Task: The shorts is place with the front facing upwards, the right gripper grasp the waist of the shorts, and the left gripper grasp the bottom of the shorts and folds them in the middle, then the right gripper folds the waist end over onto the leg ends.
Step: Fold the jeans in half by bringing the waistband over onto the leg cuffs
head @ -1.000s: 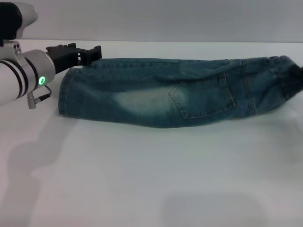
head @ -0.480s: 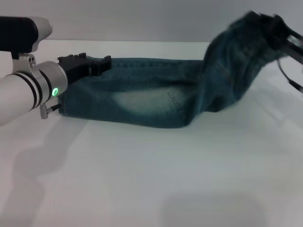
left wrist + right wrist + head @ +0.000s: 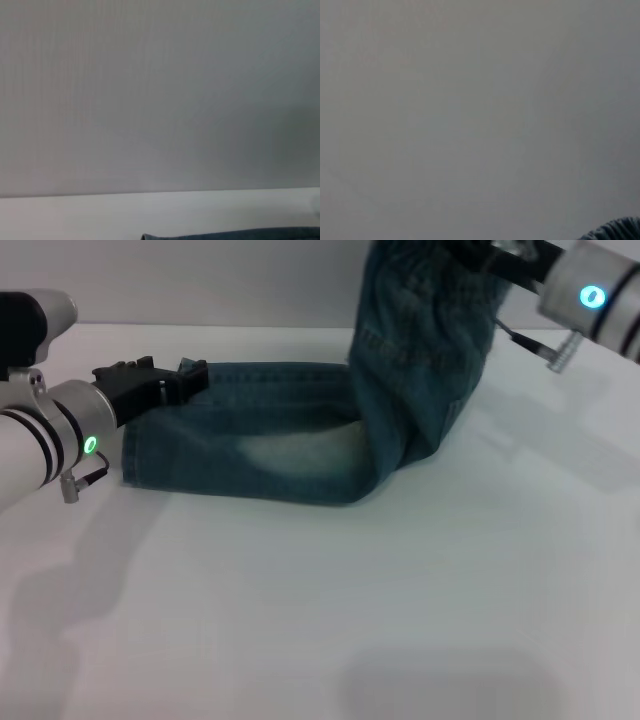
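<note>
The blue-green denim shorts (image 3: 290, 445), folded lengthwise, lie across the white table. Their leg ends (image 3: 133, 452) rest flat at the left. The right half is lifted and bends upward from the table near the middle. My right gripper (image 3: 492, 254) is at the top right, above the table, shut on the waist (image 3: 430, 270) and holding it up in the air. A ruched bit of denim (image 3: 617, 231) shows in the right wrist view. My left gripper (image 3: 192, 373) sits low at the far corner of the leg ends. The left wrist view shows only a thin denim edge (image 3: 230, 233).
The white table (image 3: 320, 620) stretches wide in front of the shorts. A plain grey wall (image 3: 200, 280) stands behind its far edge. Nothing else lies on the surface.
The right gripper has lifted the waist off the table and carried it up and leftward, bending the shorts near the middle. The left gripper shifted slightly beside the leg ends, which stayed flat.
</note>
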